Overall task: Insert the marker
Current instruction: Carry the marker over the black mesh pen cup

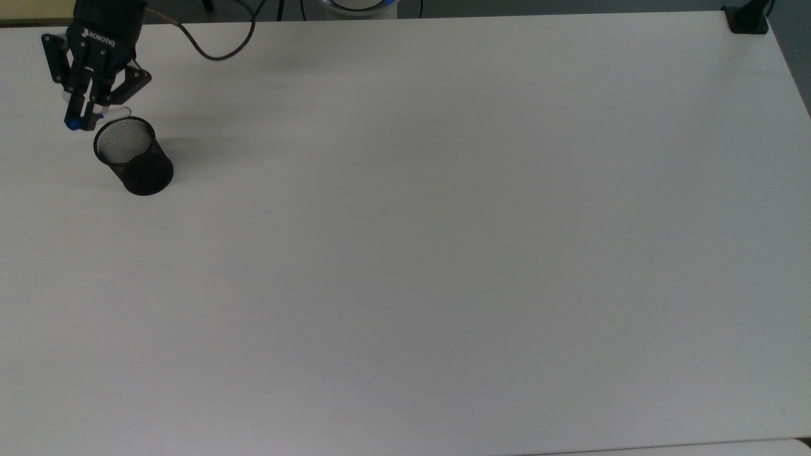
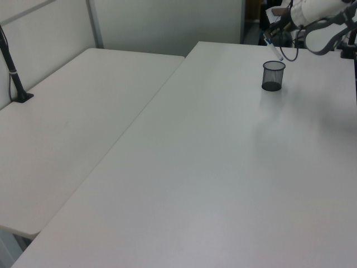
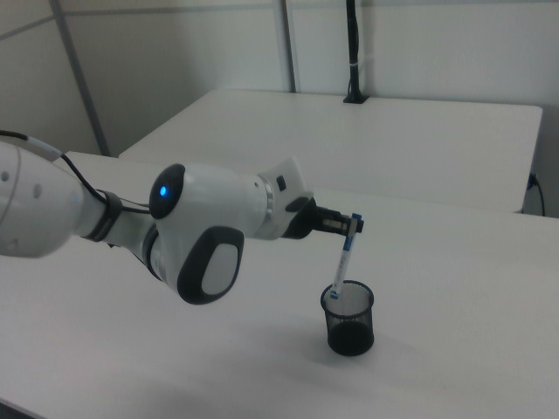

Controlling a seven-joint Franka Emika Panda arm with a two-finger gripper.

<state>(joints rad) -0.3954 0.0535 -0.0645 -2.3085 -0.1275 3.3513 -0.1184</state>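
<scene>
My gripper (image 1: 81, 115) hangs above the table's far left corner in the top view, just beyond the black mesh cup (image 1: 134, 156), and is shut on the marker (image 1: 75, 124). In the right view the gripper (image 3: 351, 225) holds the white, blue-ended marker (image 3: 344, 262) near its top. The pen slants down, and its lower end is at the mouth of the cup (image 3: 350, 319); I cannot tell whether it is inside. In the left view the marker (image 2: 274, 49) slants from the gripper (image 2: 270, 38) toward the rim of the cup (image 2: 273, 75).
A black cable (image 1: 215, 50) loops over the table behind the arm. A black clamp (image 1: 747, 19) sits at the top view's far right corner. A second table (image 2: 67, 128) adjoins on the left view's left, with a black post (image 2: 12, 70) on it.
</scene>
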